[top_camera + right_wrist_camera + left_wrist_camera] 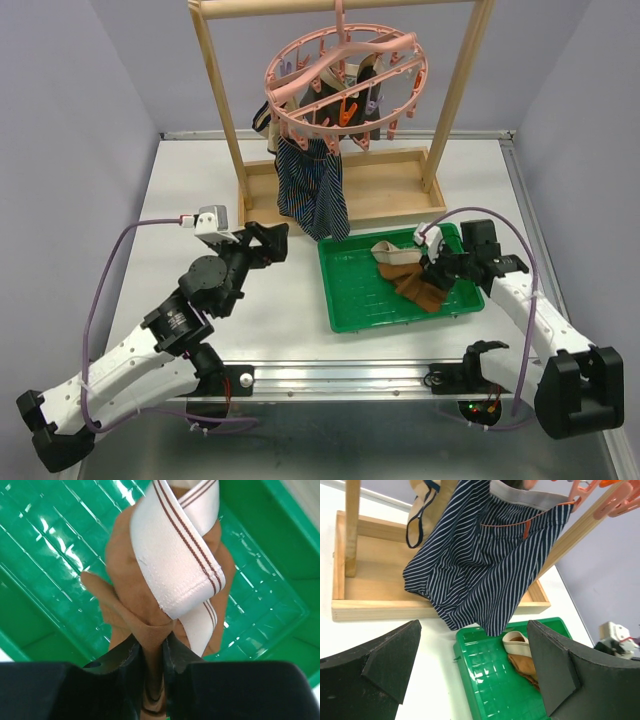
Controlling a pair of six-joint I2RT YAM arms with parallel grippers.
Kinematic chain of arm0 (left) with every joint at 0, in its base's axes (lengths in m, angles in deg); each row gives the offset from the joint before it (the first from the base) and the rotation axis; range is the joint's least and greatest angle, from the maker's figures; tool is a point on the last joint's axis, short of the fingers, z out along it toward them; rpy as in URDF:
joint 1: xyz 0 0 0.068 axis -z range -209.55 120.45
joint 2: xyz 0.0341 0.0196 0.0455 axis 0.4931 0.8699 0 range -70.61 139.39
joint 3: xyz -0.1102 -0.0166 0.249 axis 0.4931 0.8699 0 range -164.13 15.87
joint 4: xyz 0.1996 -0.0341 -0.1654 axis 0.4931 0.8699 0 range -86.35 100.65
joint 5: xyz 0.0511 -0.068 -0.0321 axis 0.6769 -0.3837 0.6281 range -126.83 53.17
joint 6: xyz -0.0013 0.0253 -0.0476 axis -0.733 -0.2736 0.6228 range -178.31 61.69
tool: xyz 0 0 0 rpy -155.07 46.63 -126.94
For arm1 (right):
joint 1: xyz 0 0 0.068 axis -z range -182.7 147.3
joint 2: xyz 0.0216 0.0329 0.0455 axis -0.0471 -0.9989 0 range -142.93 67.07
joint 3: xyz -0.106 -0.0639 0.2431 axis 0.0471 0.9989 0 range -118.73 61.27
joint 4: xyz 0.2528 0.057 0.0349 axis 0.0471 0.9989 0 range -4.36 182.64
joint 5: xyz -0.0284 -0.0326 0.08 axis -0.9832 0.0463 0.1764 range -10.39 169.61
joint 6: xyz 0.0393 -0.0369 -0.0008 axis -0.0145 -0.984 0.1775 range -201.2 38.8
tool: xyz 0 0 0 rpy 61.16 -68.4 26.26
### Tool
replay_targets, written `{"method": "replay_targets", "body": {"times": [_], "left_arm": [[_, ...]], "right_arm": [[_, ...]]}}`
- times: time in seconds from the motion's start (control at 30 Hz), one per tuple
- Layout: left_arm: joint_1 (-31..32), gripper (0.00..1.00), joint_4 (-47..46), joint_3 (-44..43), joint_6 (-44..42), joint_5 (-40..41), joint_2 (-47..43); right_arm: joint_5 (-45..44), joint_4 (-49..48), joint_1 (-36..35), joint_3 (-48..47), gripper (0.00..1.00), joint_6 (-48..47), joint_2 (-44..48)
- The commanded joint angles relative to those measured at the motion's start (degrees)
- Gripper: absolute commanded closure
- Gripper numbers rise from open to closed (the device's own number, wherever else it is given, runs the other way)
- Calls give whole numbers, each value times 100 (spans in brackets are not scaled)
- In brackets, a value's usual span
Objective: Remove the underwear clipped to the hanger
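The brown briefs [135, 595] were laid in the green tray [355, 295], right of centre in the top view, presumably the drop-off place for removed pieces. A fold of them was pinched between the nearly closed fingers of the right gripper [162, 650], so release was judged incomplete. The striped boxers [480, 565] were seen clipped to the hanger [345, 75] at upper centre. The left gripper [474, 630] was held wide open and empty, aimed at them, apparently for the next pull.
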Motion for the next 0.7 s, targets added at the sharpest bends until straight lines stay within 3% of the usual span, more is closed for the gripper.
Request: {"method": "replay_targets", "body": {"times": [0.0, 0.13, 0.43, 0.67], "left_arm": [[-11, 1, -641, -335, -83, -179, 244], [-20, 1, -860, -440, -74, -354, 508], [-99, 1, -1115, -686, -30, -706, 974], [-248, 1, -1142, -984, -188, -1171, 1229]], "right_arm": [[-68, -97, 45, -15, 59, -23, -380], [-252, -106, 45, -138, 2, 109, -434], [-788, -106, 133, -735, 0, 478, -196], [-237, -106, 247, -1281, 0, 926, -214]]}}
